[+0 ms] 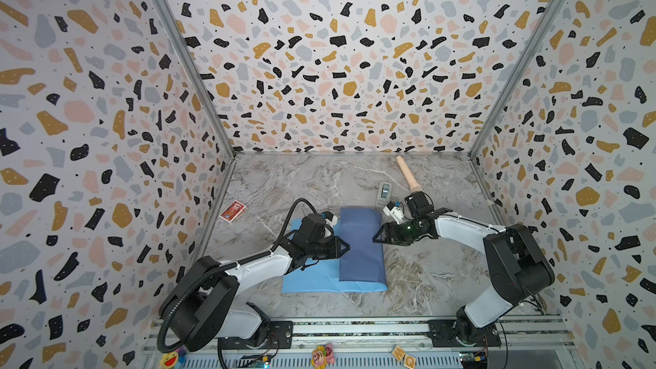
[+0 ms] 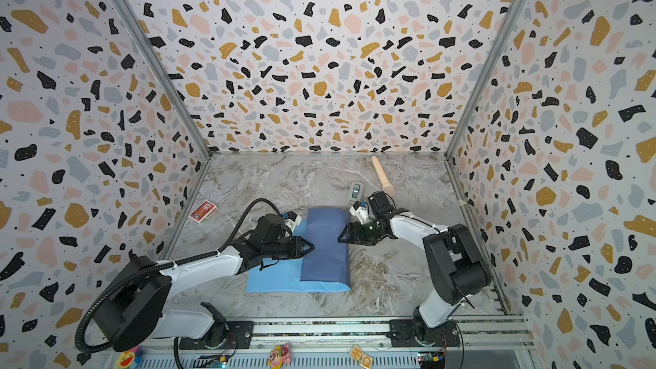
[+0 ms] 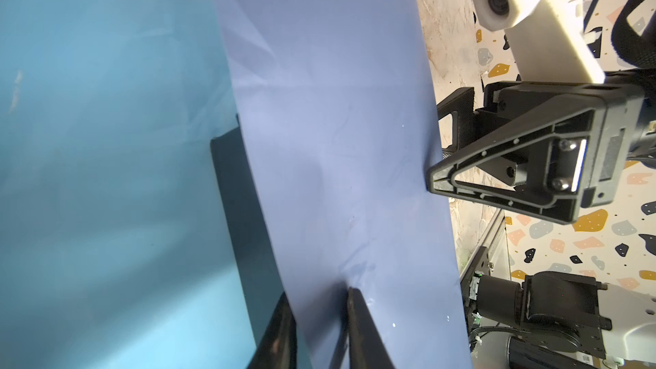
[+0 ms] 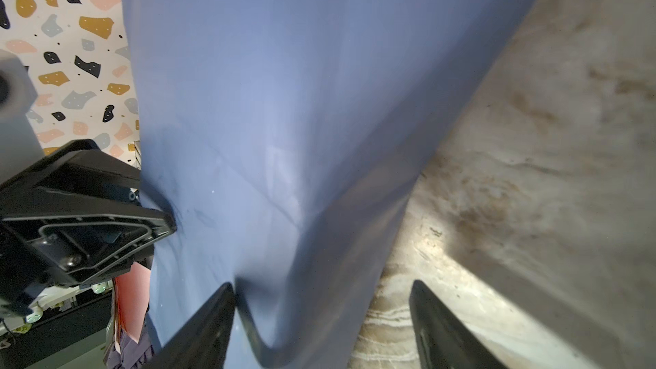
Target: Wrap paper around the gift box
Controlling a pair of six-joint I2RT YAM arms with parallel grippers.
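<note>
1. On the left, the paper [image 1: 309, 280] lies flat on the surface [image 1: 433, 278], light face up. This half is the spare that has yet to go round.
2. Its right half is turned over leftward into a flap [image 1: 360, 243], dull face up, draped over the box. The fold on the right is rounded, not creased, so I judge the wrap loose.
3. The box [image 3: 241, 214] sits under that flap, about mid-sheet. Both top views hide it. Only the left wrist view shows a dark side peeking out beneath the flap's free edge.
4. My left pincer [image 1: 346, 247] is narrow, with one finger above the flap's free edge and one below it. I judge this is meant to draw the flap taut across the lid. Whether the fingers truly clamp the paper, I cannot tell.
5. My right pincer [image 1: 377, 238] stands wide and holds nothing. One finger [image 4: 213, 321] leans on the paper at the box's right side, and its partner hangs over bare surface. I judge it braces the box so a pull from the left cannot drag it.
6. Farther back, the tape dispenser [image 1: 384, 193] waits just beyond the flap's far right corner, handy for sealing. The card pack [image 1: 233, 211] lies well apart on the left, and a wooden peg [image 1: 407, 175] lies near the back wall. Neither plays a part here.
</note>
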